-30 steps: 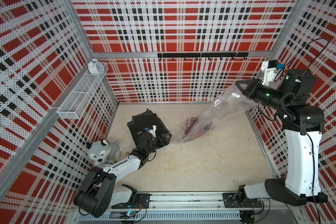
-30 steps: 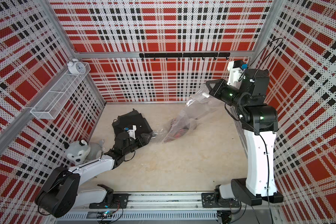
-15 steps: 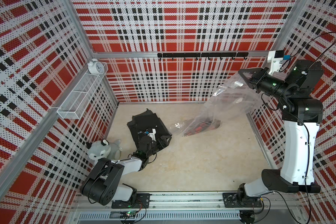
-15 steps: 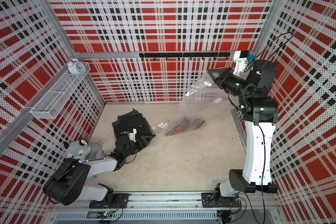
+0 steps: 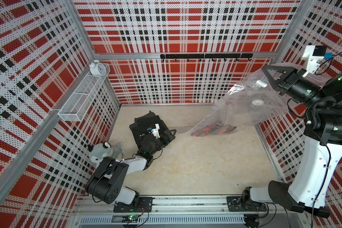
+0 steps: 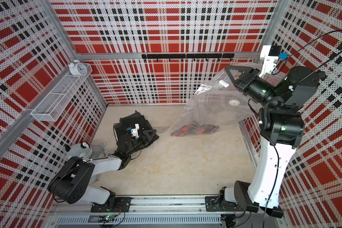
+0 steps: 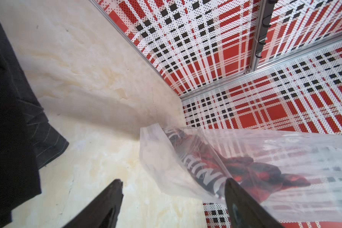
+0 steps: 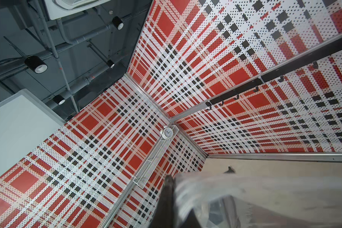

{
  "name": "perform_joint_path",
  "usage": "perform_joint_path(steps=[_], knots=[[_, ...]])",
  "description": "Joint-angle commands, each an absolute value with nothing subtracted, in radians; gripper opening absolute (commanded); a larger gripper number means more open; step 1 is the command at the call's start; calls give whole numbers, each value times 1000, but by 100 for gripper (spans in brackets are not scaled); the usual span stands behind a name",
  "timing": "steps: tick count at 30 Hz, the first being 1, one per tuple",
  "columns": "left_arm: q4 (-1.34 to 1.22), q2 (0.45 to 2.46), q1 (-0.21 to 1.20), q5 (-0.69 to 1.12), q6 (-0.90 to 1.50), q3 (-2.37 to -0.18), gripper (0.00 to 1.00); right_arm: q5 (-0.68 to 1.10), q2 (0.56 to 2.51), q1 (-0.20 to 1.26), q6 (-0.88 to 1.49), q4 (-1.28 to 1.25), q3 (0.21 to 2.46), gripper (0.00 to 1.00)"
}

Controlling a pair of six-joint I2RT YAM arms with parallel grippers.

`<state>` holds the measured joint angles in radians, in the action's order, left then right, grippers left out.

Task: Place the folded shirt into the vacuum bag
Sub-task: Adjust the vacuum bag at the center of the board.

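In both top views the right gripper (image 5: pixel 266 69) is clamped shut on the upper edge of the vacuum bag (image 5: pixel 245 106) and holds it high by the right wall. The valve disc (image 5: pixel 257 102) and zip slider clip (image 5: pixel 259 84) hang below the pinch. The red-and-black shirt (image 5: pixel 213 130) is inside, at the bag's low end, which hangs above the desk (image 5: pixel 205 167). The left gripper (image 5: pixel 169 137), spread wide and empty, sits low over a black garment (image 5: pixel 144 120), apart from the bag. The step looks like settling the shirt to the bottom, so lift smoothly and avoid jerks that could pull thin film out of the pinch. In the left wrist view nothing lies between the left gripper's (image 7: pixel 172 197) wide jaws. The bag's corner (image 7: pixel 162 154) is just ahead, and the shirt (image 7: pixel 235 169) looks bunched rather than flat, so a light press there might flatten it. In the right wrist view crinkled plastic (image 8: pixel 245 197) sits against the closed right gripper (image 8: pixel 169 183). I cannot tell how much film is caught, so treat the hold as shallow.
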<state>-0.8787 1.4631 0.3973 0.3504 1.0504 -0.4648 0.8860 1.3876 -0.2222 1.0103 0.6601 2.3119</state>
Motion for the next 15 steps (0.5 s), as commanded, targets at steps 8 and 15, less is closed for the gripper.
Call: perform_joint_path(steps=[8,15], knots=[[-957,1535,486,329,1099,-518,98,1005,1390,-320,1115,475,2299,0],[-957,1655,547,388,1148,-586,90,1046,1413,-372,1209,383,2320,0]])
